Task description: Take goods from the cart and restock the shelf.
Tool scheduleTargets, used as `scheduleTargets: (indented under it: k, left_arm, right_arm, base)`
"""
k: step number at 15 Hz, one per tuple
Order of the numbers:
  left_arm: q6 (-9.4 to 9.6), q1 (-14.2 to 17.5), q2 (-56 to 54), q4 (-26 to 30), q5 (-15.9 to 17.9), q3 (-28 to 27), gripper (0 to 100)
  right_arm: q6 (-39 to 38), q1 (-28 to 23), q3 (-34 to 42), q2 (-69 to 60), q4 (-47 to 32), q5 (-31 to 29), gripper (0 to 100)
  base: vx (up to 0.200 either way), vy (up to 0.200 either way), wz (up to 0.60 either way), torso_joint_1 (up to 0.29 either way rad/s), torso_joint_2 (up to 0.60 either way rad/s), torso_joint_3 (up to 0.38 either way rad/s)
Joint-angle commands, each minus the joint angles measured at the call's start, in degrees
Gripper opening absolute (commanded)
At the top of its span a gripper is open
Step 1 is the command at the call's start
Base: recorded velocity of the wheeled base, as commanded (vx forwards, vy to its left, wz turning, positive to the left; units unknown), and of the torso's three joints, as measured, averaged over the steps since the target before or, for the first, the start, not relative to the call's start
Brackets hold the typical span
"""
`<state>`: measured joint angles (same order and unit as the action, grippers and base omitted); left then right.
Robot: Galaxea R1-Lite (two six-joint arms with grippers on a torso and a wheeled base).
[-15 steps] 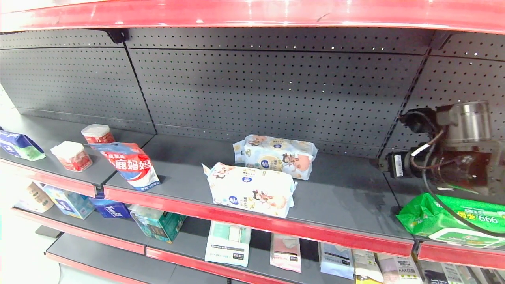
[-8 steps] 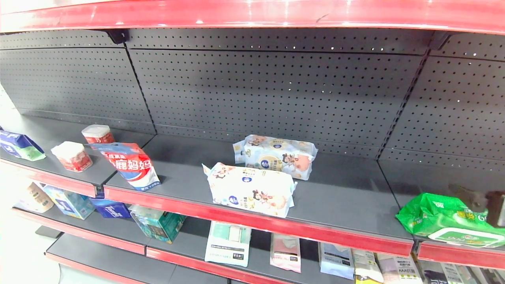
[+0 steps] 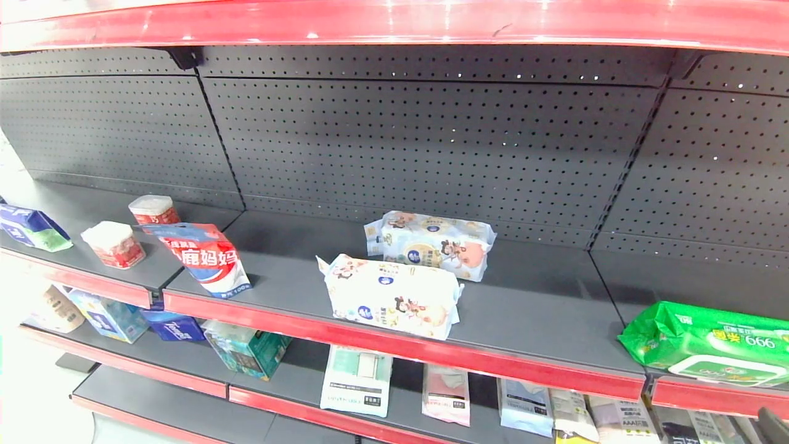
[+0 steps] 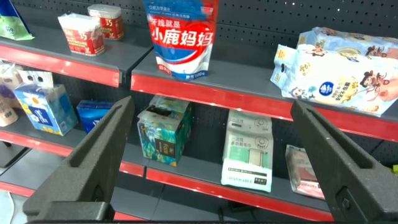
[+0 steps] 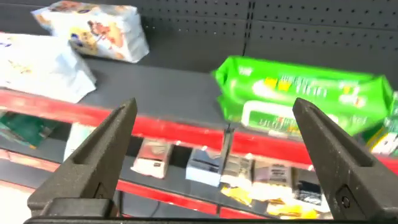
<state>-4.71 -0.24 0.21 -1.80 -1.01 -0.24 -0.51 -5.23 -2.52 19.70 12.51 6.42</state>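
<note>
Shelf: I see the shelf (image 3: 542, 302) as a dark deck with a red front lip across the middle of the head frame, and the perforated back panel (image 3: 431, 142) rising behind it.
Left arm: my left gripper (image 4: 212, 106) has its foam fingers spread wide with nothing between them.
Right arm: my right gripper (image 5: 214, 102) is spread wide too and grips nothing.
Restock item: the green wet-wipes pack (image 3: 709, 342) lies flat at the lower right of the head frame, at the lip of the right bay.
Centre: a cartoon-print front pack (image 3: 391, 296) sits at the lip, with the rear pack (image 3: 434, 243) just behind it.
Left of centre: a blue, red and white pouch (image 3: 203, 256) stands upright.
Far left: two small red-and-white tubs (image 3: 114, 243) sit one behind the other.
</note>
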Motion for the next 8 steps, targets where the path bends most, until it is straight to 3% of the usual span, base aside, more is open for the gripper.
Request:
scheduleTargets:
  k: [1,5,6,8]
  left_arm:
    - [-0.04,0.0,0.1,0.0,0.0,0.1,100]
    - [-0.04,0.0,0.1,0.0,0.0,0.1,100]
    - [-0.04,0.0,0.1,0.0,0.0,0.1,100]
    - [-0.04,0.0,0.0,0.0,0.0,0.1,100]
  right_arm:
    - [-1.2,0.2,2.5,-14.2,-8.5,-4.3,100]
    - [0.2,-0.8,1.5,-13.9,-11.7,-12.2,100]
    - [-0.7,-0.6,1.6,-13.9,-11.7,-11.1,100]
    - [-2.2,0.0,1.6,-13.9,-11.2,-2.7,100]
  base:
    - [0.0,0.0,0.0,0.0,0.0,0.0]
    - [0.0,0.0,0.0,0.0,0.0,0.0]
    - [0.0,0.0,0.0,0.0,0.0,0.0]
    - [0.0,0.0,0.0,0.0,0.0,0.0]
